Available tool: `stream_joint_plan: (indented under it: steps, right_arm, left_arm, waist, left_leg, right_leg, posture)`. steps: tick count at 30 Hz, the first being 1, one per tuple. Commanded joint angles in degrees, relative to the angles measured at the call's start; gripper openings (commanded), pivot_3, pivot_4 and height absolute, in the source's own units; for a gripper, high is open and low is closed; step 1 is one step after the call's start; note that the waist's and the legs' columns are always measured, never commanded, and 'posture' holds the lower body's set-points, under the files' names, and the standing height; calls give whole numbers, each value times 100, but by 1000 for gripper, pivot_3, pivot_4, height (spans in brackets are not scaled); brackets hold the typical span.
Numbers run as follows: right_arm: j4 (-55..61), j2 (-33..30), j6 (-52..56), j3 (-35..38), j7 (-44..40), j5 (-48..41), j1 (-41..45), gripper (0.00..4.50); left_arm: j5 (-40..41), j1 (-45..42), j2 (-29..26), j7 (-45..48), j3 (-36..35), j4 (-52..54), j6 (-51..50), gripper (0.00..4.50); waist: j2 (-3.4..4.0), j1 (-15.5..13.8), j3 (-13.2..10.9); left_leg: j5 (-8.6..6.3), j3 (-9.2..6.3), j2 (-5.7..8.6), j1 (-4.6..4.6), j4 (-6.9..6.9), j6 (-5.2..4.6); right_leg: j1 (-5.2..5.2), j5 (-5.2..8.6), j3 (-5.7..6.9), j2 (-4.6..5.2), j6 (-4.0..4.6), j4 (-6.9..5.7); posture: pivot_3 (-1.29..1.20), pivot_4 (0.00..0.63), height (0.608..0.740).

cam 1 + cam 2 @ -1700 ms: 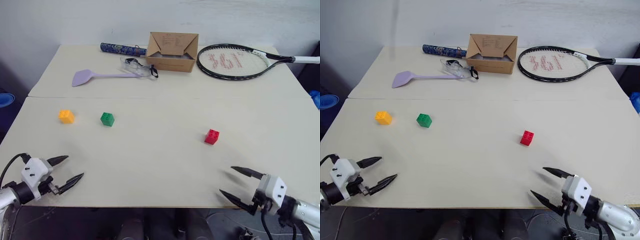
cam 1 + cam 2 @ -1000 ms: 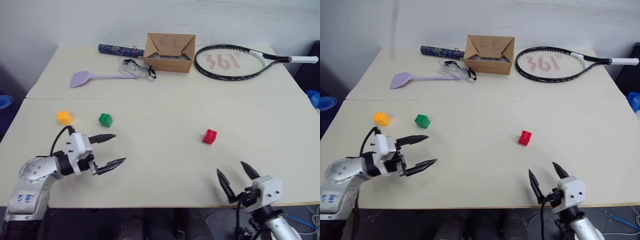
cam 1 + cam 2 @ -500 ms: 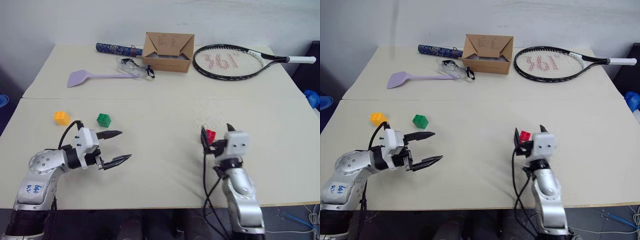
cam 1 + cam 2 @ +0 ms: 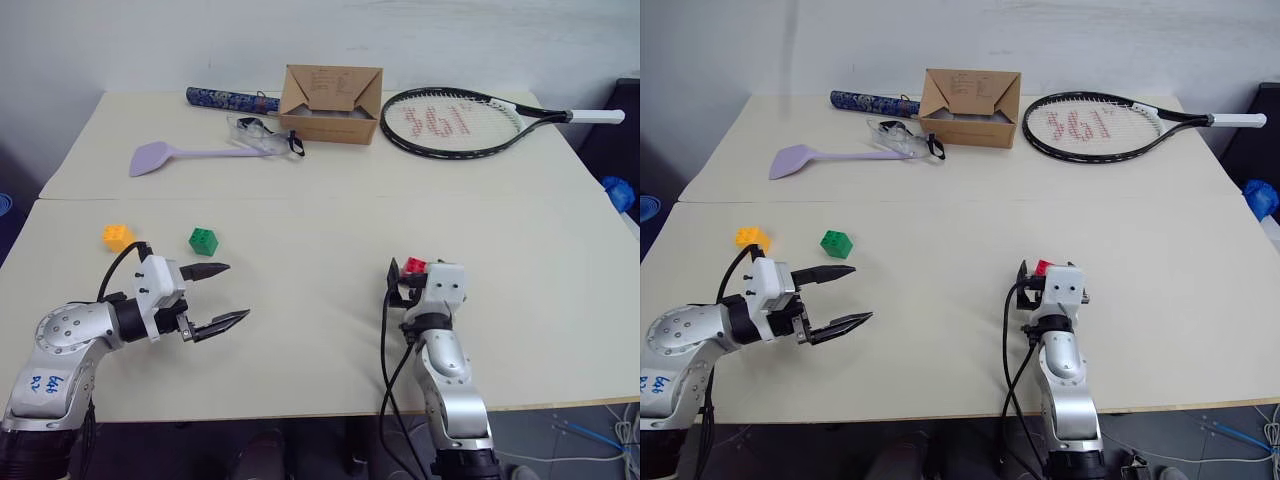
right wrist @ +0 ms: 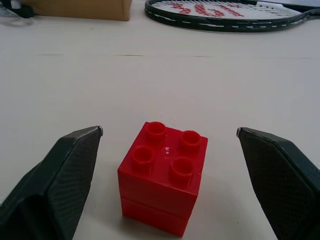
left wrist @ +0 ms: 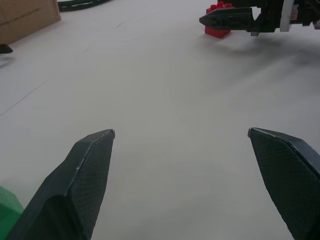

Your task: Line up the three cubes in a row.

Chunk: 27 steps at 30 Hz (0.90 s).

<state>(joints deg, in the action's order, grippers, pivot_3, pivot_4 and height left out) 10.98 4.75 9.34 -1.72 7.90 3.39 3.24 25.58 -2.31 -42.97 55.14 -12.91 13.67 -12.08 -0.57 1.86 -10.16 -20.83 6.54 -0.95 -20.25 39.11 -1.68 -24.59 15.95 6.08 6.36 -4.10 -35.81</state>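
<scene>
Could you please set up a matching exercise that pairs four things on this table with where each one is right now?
Things:
1. red cube
2. green cube
3. orange-yellow cube
4. racket

Places:
A. at the far edge of the table, beside the cardboard box
B. farthest to the robot's left of the three cubes
C. on the table between the right gripper's open fingers, untouched
D. just ahead of the open left gripper, next to the orange-yellow cube

Pairs: 1-C, 2-D, 3-B, 4-A
</scene>
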Motion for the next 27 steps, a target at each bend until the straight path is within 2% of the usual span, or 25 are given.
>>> stream_joint_plan:
  steps: [1,5,7,8,11,12,14,15,17,19,21,27]
  right_arm:
    - [27,255,-223,-48,173,-27,44,3190]
    - [-1,199,-367,-125,93,-125,38,1909]
    - [-30,152,-463,-119,19,-194,60,1507]
    - [-3,32,-541,-156,-246,-316,77,1512]
    - [229,-783,-869,-247,-2079,-1225,264,1512]
    - [304,-1126,-834,-229,-2789,-1629,364,1512]
    - [248,-2301,-888,-342,-4881,-2315,686,1512]
    - [148,-2725,-913,-403,-5632,-2528,826,1512]
    - [-309,-3265,-1113,-539,-6516,-2550,1199,1512]
    - [-904,-3436,-1377,-716,-7148,-2479,1648,1512]
    - [-1461,-3354,-1520,-844,-7664,-2488,2038,1512]
    - [-2991,-3018,-2085,-1196,-8481,-2140,2683,1512]
  left_arm:
    - [92,19,-42,5,-69,278,-20,4500]
    - [85,32,-23,-3,-38,334,-67,4500]
    - [74,28,-15,-2,-24,333,-71,4500]
    - [67,15,-6,3,-16,309,-60,4500]
    - [62,-67,74,-34,12,222,-15,4500]
    - [62,-91,106,-54,17,199,-5,4500]
    - [32,-29,169,-30,24,132,80,4500]
    - [11,-9,193,-8,32,96,113,4500]
    - [-8,41,231,22,46,47,169,4500]
    - [3,105,259,34,68,41,195,4500]
    - [110,199,256,89,91,122,86,4500]
    - [432,639,183,246,74,603,-250,4500]
  waist:
    - [1,0,-1]
    - [1,0,-1]
    - [1,0,-1]
    - [1,0,-1]
    - [6,6,-4]
    - [7,1,-5]
    - [11,-13,-7]
    - [10,-18,-7]
    - [11,-26,-8]
    - [6,-24,-6]
    - [6,-10,-6]
    - [7,-15,-7]
  left_leg:
    - [0,0,0,0,0,0]
    - [0,0,0,0,0,0]
    - [0,0,0,0,0,0]
    - [0,0,0,0,0,0]
    - [0,0,0,0,0,0]
    - [0,0,1,0,0,-3]
    - [0,0,2,0,1,-11]
    - [-1,-1,4,0,2,-18]
    - [-4,0,4,1,4,-25]
    - [-4,-2,3,5,4,-26]
    - [-3,0,2,6,4,-23]
    - [-1,2,1,3,4,-20]
  right_leg:
    - [0,0,0,0,0,0]
    - [0,0,-1,0,0,1]
    - [0,0,0,0,0,0]
    - [0,0,-1,0,0,1]
    - [0,0,-1,-2,0,1]
    - [3,0,-1,-1,0,3]
    - [5,-1,1,-1,-3,6]
    - [8,-4,2,2,-6,10]
    - [11,-6,3,1,-11,17]
    - [15,-6,6,1,-11,18]
    - [12,-6,6,1,-10,18]
    - [9,-6,5,5,-10,12]
  posture:
    - [0,150,740]
    - [0,150,740]
    - [0,150,740]
    - [0,150,740]
    - [0,150,740]
    - [0,150,740]
    - [0,150,740]
    - [0,150,740]
    - [0,150,740]
    - [0,150,740]
    - [0,150,740]
    - [0,150,740]
